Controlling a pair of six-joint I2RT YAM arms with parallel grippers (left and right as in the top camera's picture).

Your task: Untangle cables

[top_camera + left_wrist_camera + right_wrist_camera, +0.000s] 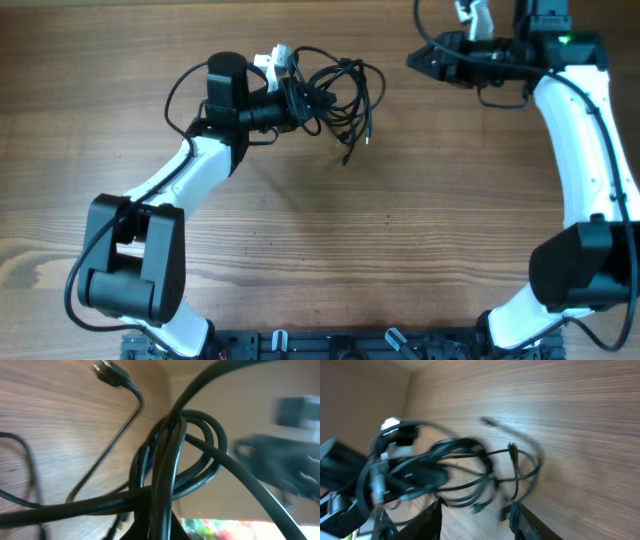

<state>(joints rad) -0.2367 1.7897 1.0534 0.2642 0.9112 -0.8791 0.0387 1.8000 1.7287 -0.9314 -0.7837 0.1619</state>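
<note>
The cables (340, 85) are a loose black tangle of loops at the back of the table, just right of middle, with two plug ends hanging toward the front (366, 140). My left gripper (292, 98) is shut on the left side of the tangle. In the left wrist view the cables (170, 460) fill the frame, running down into the jaws, and one plug (107, 372) sticks out at the top. My right gripper (415, 60) is open and empty at the back right, apart from the tangle. Its two fingers (476, 517) frame the cables (470, 470) ahead of it.
The wooden table (400, 250) stretches bare toward the front. The left arm (190, 165) reaches in from the front left, the right arm (585, 140) from the front right. A black rail (330, 345) runs along the front edge.
</note>
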